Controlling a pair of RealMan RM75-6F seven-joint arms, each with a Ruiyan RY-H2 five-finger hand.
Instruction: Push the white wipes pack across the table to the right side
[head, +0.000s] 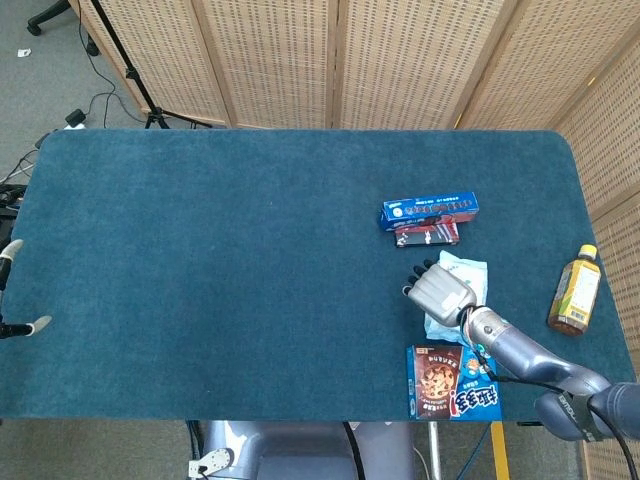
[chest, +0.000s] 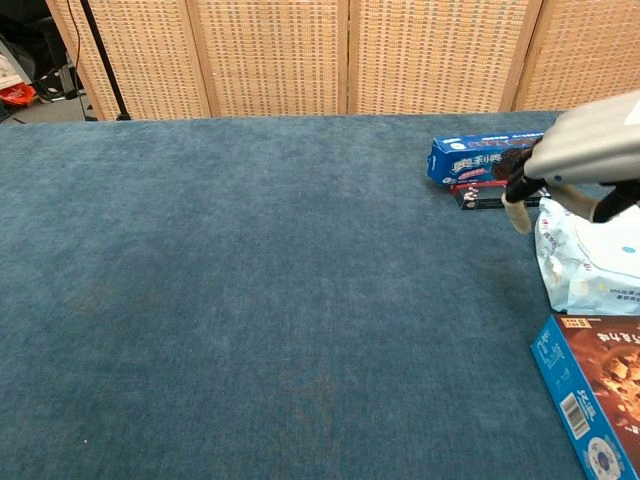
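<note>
The white wipes pack (head: 468, 273) (chest: 585, 268) lies on the right part of the blue table, just below the dark red snack pack. My right hand (head: 440, 289) (chest: 585, 140) is over the pack's left edge, fingers bent downward and spread, gripping nothing. In the chest view one fingertip (chest: 517, 217) hangs beside the pack's upper left corner, and the palm stands above the pack. Whether the hand touches the pack I cannot tell. Of my left hand (head: 20, 288), only pale fingertips show at the far left edge, apart and with nothing between them.
A blue cookie box (head: 428, 210) (chest: 480, 155) and a dark red snack pack (head: 427, 234) (chest: 480, 197) lie just behind the wipes. A brown-and-blue cookie box (head: 452, 382) (chest: 595, 400) sits at the front edge. A tea bottle (head: 574, 291) lies far right.
</note>
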